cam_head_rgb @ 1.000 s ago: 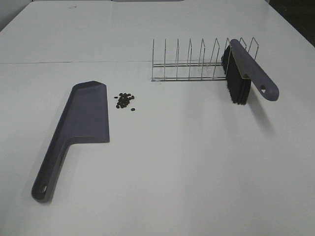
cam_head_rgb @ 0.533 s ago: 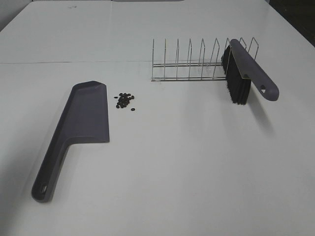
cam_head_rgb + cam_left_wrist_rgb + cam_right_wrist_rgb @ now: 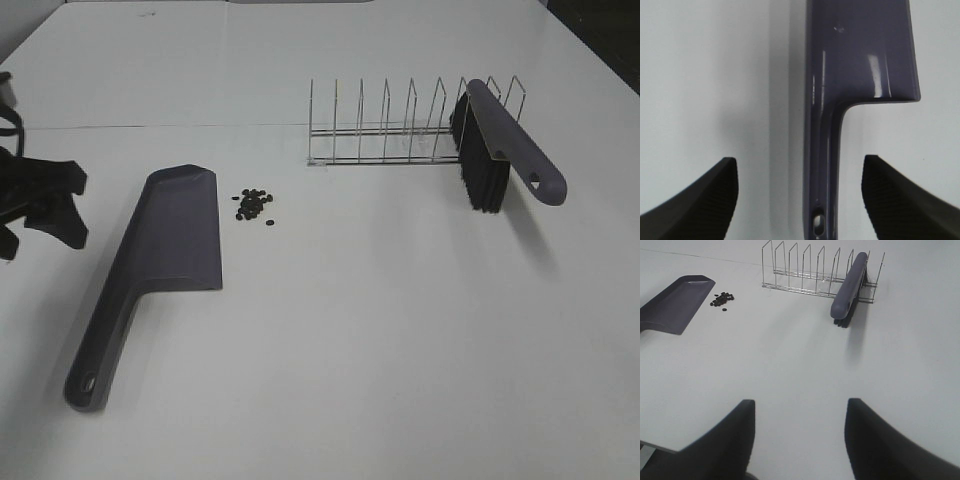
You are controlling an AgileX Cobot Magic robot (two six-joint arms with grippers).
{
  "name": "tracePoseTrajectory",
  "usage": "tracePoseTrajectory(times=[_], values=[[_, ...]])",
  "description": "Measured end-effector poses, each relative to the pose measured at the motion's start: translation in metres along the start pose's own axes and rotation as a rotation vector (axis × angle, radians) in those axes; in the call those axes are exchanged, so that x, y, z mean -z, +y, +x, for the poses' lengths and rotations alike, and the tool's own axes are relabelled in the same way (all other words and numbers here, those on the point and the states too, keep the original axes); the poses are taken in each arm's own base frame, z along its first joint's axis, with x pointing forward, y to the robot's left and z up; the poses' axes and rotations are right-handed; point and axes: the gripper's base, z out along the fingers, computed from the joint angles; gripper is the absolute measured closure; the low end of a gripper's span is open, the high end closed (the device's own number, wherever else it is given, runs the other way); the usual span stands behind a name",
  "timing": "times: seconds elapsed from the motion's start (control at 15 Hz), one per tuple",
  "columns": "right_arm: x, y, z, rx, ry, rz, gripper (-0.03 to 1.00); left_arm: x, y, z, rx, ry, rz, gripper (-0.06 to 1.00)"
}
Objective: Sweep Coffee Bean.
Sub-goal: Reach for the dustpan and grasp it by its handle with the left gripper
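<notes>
The coffee beans [image 3: 253, 203] lie in a small loose cluster on the white table, just right of the blade of a purple-grey dustpan [image 3: 170, 255]. They also show in the right wrist view, coffee beans [image 3: 722, 299] beside the dustpan [image 3: 675, 302]. My left gripper [image 3: 42, 215] hovers open at the left edge, apart from the dustpan. In the left wrist view the dustpan handle [image 3: 822, 175] runs between its fingers [image 3: 700, 200] without contact. A purple brush [image 3: 515, 140] with black bristles leans in a wire rack [image 3: 390, 135]. My right gripper [image 3: 800, 402] is open and empty, far from the brush [image 3: 850, 282].
The wire rack [image 3: 805, 275] stands at the back right with several empty slots left of the brush. A seam [image 3: 150, 127] crosses the tabletop behind the dustpan. Bare white table lies between the beans and the brush.
My left gripper has come into the exterior view from the left edge, beside the dustpan, and opened a little wider. Dustpan, beans and brush have not moved.
</notes>
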Motion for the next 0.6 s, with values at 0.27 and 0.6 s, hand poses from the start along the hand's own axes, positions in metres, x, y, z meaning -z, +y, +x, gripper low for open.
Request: tracePoseTrajectory(times=[0.27,0.6], values=[[0.0,0.0,0.0,0.0,0.0,0.0,0.52,-0.042,-0.023,0.004,-0.051,0.122,-0.012,0.29],[0.0,0.0,0.0,0.0,0.0,0.0,0.52,-0.077,-0.026,0.006,-0.059,0.195,-0.077,0.29]])
